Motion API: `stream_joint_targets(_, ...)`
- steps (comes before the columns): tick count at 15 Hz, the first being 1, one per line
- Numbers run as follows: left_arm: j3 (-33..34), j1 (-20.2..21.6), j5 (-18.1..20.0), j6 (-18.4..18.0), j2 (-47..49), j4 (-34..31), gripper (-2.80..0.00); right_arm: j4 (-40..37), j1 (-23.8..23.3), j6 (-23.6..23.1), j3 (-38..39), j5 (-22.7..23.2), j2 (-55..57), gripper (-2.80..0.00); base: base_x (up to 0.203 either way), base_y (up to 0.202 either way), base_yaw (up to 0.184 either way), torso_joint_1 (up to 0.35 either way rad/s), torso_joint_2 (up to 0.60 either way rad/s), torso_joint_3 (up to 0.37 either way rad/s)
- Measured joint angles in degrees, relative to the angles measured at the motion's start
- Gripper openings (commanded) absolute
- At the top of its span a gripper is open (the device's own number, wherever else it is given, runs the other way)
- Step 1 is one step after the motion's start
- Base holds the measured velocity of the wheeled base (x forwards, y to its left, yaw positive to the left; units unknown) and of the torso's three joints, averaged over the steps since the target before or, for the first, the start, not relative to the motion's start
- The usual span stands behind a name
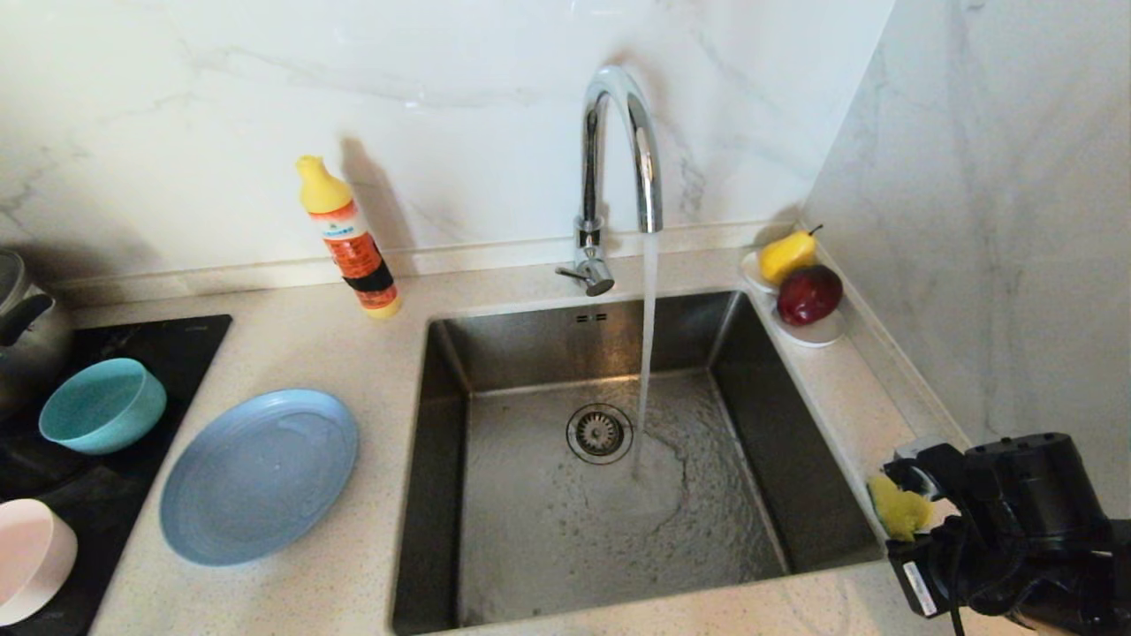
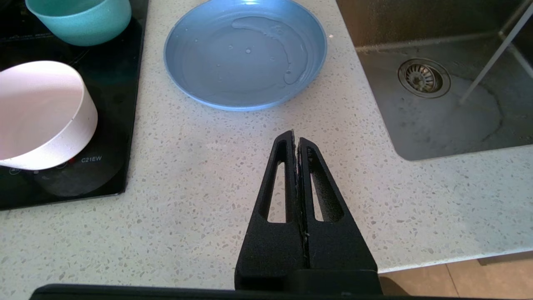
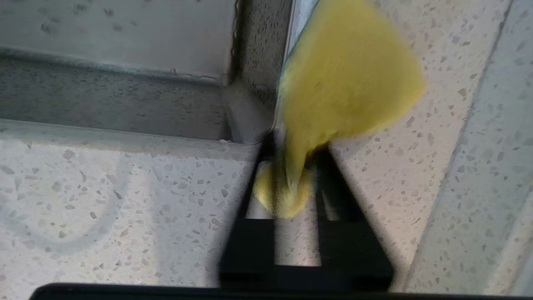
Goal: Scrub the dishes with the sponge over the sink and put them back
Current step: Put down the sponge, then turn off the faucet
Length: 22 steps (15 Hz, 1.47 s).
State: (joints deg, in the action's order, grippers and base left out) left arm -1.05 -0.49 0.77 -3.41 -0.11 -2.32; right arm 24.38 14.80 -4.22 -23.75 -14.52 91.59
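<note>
Yellow rectangular sponge (image 1: 899,510) sits pinched in the right claw (image 3: 291,166) over the speckled counter (image 1: 336,583) at the steel sink's (image 1: 442,495) four o'clock corner, while the left claw (image 2: 296,143), pressed together, hangs near the blue-grey plastic plate (image 2: 245,54).

The head view looks forward and down on the sink (image 1: 610,459) and counter (image 1: 292,336) from well above. The left wrist view hangs over the counter's front edge, sharing the blue plate (image 2: 245,54) and drain (image 2: 424,78) with it. The right wrist view sits very near the sink's front right corner (image 3: 241,112).
</note>
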Motion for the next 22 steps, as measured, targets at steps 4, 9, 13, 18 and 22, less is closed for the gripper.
stream_joint_targets(4, 0.00, 0.00, 0.01, 0.00, 0.01, 0.00, -2.80, -0.13, -0.25, -0.13, -0.26, -0.06, -0.07, 0.00, 0.000, 0.000, 0.000, 0.000, 0.00, 0.000)
stream_joint_targets(9, 0.00, 0.00, 0.00, 0.00, 0.01, 0.00, -2.80, -0.14, -0.78, 0.43, -1.95, 0.00, -1.64, 0.00, 0.000, 0.000, 0.000, 0.000, 0.00, 0.000)
stream_joint_targets(13, 0.00, 0.00, 0.01, 0.01, 0.01, 0.00, -2.80, -0.98, -0.35, 0.48, -3.01, 0.07, -6.06, -2.80, 0.000, 0.000, 0.000, 0.000, 0.00, 0.000)
stream_joint_targets(18, 0.00, 0.00, 0.02, 0.01, 0.01, 0.01, -2.80, -4.96, 0.77, 0.28, -2.06, 1.13, -14.83, -2.80, 0.000, 0.000, 0.000, 0.000, 0.00, 0.000)
stream_joint_targets(22, 0.00, -0.02, 0.02, 0.00, 0.01, 0.01, -2.80, -7.98, 0.04, 0.21, 0.74, 5.44, -28.41, -2.80, 0.000, 0.000, 0.000, 0.000, 0.00, 0.000)
